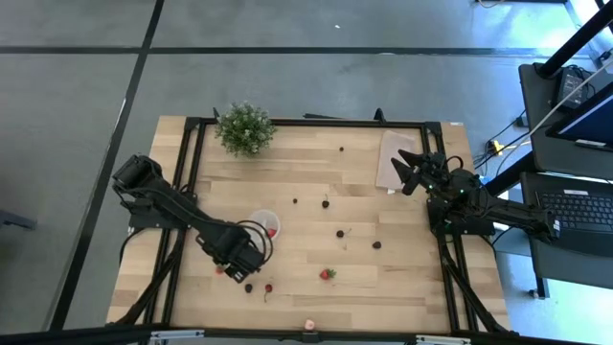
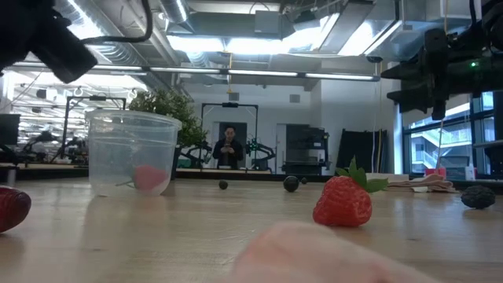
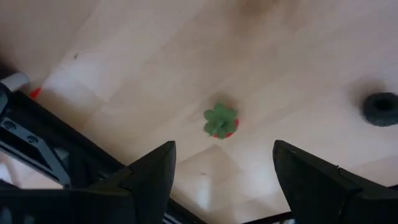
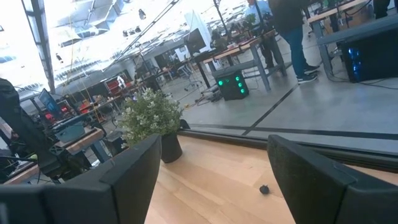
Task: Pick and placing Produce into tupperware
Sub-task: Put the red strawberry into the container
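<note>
Left gripper (image 1: 251, 263): low over the wooden table (image 1: 316, 163) near its front left corner, fingers (image 3: 152, 177) spread apart and holding nothing, a strawberry (image 3: 220, 121) lying green top up on the boards between them, a dark berry (image 3: 380, 109) off to one side. Tupperware (image 1: 264, 224): upright just beside that gripper toward the table's middle, one red piece inside; the remaining produce, strawberries (image 1: 329, 274) and dark berries (image 1: 375, 244), lies scattered across the boards. Right gripper (image 1: 410, 170): raised at the table's right edge over the beige sheet (image 1: 393, 159), fingers (image 4: 134, 171) apart and empty, facing the potted plant (image 1: 244, 128).
</note>
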Controlling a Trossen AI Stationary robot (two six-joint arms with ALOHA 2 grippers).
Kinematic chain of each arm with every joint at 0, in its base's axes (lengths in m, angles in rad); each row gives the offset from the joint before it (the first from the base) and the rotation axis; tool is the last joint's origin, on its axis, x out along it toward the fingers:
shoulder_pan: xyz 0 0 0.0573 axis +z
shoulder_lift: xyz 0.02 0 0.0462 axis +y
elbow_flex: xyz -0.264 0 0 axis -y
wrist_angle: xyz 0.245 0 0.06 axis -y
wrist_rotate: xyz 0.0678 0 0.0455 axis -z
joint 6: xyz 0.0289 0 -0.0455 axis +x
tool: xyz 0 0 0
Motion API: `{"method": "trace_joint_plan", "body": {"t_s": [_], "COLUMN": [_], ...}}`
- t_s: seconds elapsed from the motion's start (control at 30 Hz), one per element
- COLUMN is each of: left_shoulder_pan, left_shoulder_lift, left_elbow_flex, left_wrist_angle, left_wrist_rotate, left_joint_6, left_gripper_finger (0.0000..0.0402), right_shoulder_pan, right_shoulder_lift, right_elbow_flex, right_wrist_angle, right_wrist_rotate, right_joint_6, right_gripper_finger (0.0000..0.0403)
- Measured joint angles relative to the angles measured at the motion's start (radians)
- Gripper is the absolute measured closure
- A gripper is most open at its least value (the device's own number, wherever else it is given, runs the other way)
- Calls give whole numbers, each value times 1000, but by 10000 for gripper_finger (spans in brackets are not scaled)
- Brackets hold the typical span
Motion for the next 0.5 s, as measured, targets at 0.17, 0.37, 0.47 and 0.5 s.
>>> {"method": "trace_joint_plan", "body": {"t_s": [0.17, 0.37, 0.47, 0.5], "left_shoulder_pan": [-6, -6, -5, -6], "left_shoulder_lift": [0, 0, 0, 0], "left_elbow_flex": [-74, -101, -101, -101], "left_wrist_angle": [105, 164, 159, 160], "left_wrist_rotate": [57, 49, 48, 48], "left_joint_6": [0, -9, -9, -9], "left_gripper_finger": [143, 155, 171, 176], "right_shoulder_pan": [0, 0, 0, 0], "right_shoulder_lift": [0, 0, 0, 0], "right_elbow_flex": [0, 0, 0, 0], "right_wrist_angle": [0, 0, 0, 0], "right_wrist_rotate": [0, 0, 0, 0], "right_joint_6": [26, 26, 26, 26], "right_gripper_finger": [108, 108, 108, 108]}}
